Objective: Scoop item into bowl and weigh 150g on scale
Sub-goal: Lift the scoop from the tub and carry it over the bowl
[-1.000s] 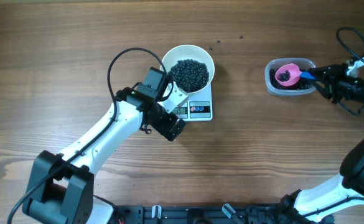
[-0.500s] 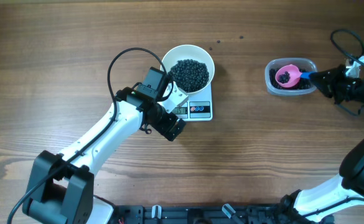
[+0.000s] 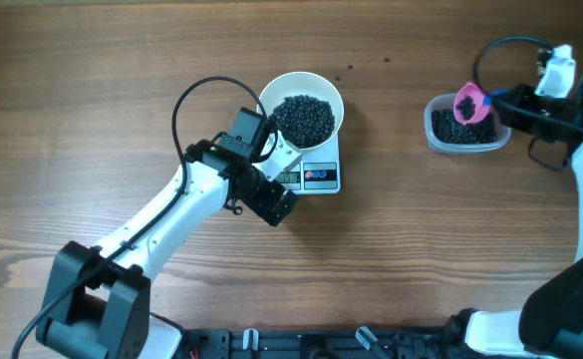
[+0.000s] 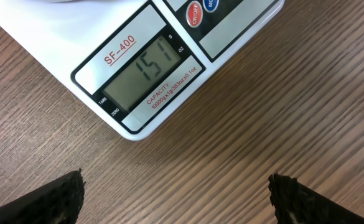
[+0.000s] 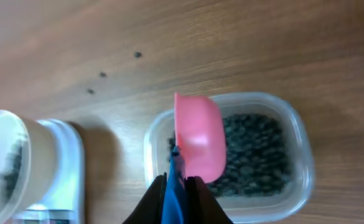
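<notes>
The white bowl (image 3: 301, 80), heaped with black beans (image 3: 304, 118), is set on the scale (image 3: 321, 178). The display (image 4: 145, 68) is read as 151 in the left wrist view, so the target is judged to be met or just passed. The left claw (image 4: 178, 199) is spread wide and empty, and it is poised just beside the scale's front edge, apart from it. The right claw (image 5: 176, 186) is pressed together on the blue handle (image 5: 177, 167) of the pink scoop (image 5: 199, 140). The scoop is tipped on edge above the clear tub (image 5: 305, 155) of spare beans, and some black beans are still left in it. Its long axis runs straight out from the claw, cup end foremost, pointing toward the bowl's side of the table. The bowl lies well apart from that claw, toward the robot's left, and the left arm is by far the nearer to it. The tub lies directly beneath the scoop, so a set-down there is judged the shorter move.
</notes>
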Controlling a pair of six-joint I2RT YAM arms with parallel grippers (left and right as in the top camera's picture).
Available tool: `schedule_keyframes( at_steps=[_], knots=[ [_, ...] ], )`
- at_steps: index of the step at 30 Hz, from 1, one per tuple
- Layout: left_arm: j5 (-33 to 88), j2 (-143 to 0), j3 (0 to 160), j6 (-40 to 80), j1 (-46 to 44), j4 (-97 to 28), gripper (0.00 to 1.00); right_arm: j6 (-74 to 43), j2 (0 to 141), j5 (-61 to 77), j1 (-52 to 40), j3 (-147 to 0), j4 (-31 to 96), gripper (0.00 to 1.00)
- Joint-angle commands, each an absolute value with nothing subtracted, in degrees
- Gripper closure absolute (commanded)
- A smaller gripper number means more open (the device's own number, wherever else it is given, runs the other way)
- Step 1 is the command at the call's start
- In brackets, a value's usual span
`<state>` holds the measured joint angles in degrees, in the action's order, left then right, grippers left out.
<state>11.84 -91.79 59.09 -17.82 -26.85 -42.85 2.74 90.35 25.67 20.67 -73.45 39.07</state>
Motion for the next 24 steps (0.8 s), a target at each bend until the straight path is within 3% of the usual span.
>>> schedule_keyframes(
  at_steps=[1,6,9,15,20,24],
  knots=[
    [12.3,-91.2,58.8,-17.7,-26.9,-42.8,0.0,14.2,87.1,13.4,15.8,-75.0,39.1,0.95],
    [12.3,-91.2,58.8,-17.7,-26.9,-42.8,0.0,33.8,85.6,-6.4,5.7,-75.0,39.0,0.96],
    [12.3,-91.2,58.8,-17.7,-26.9,-42.8,0.0,37.5,85.6,-10.7,3.3,-75.0,39.0,0.96],
    [12.3,-91.2,58.8,-17.7,-26.9,-42.8,0.0,33.4,85.6,-5.3,3.3,-75.0,36.8,0.96],
    [12.3,-91.2,58.8,-17.7,-26.9,-42.8,0.0,29.9,85.7,2.7,3.3,-75.0,22.8,0.96],
    [12.3,-91.2,58.8,-17.7,-26.9,-42.8,0.0,16.7,87.3,15.7,3.2,-75.0,10.0,0.96]
  ],
)
